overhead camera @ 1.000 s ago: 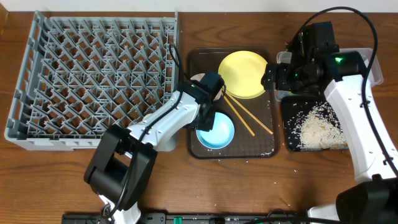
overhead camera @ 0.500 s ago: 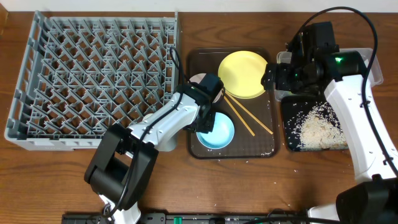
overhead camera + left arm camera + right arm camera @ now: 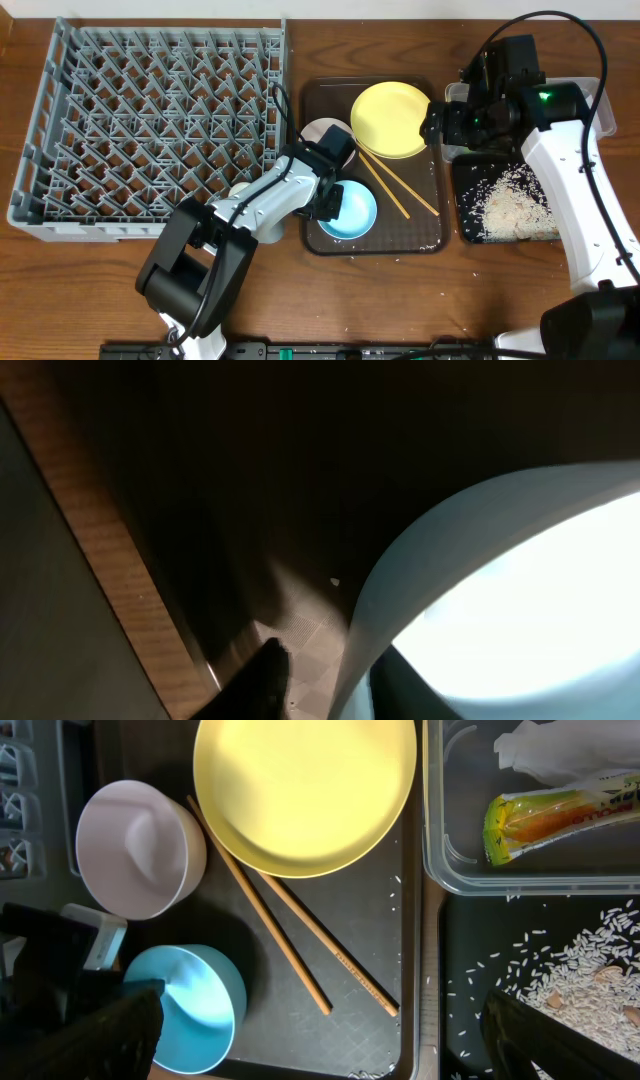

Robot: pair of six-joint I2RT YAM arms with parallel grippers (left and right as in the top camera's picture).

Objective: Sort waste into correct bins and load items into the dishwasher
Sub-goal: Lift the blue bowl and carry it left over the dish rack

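the left gripper [image 3: 325, 198] is low over the dark brown serving tray [image 3: 420, 232], at the left rim of the light blue bowl [image 3: 352, 212], in the lower middle of the overhead frame. in the left wrist view the bowl's pale wall fills the right half of the frame and one dark finger [image 3: 265, 680] shows at the bottom edge just outside that wall. the other finger is inside the rim, and the jaws are still closing on the rim. the bowl sits open side up and lies to the right of the hand. being round, it has no long axis to line up with, so the grip likely depends only on the rim passing between the fingers. just above it in the frame stands the white bowl [image 3: 322, 135], and the chopsticks [image 3: 395, 190] run diagonally to the bowl's right, ending near the yellow plate [image 3: 392, 120]. the dish rack [image 3: 32, 150] fills the left of the frame, beside the tray's left edge, so the carry would go leftward and the left arm is plainly the nearer one. the right gripper [image 3: 437, 125] hangs with fingers spread and nothing held, at the plate's right edge. beyond it the clear tub [image 3: 600, 100] holds the wrapper [image 3: 560, 810] and napkin [image 3: 570, 750], and rice [image 3: 510, 205] lies in the black tray [image 3: 470, 175].
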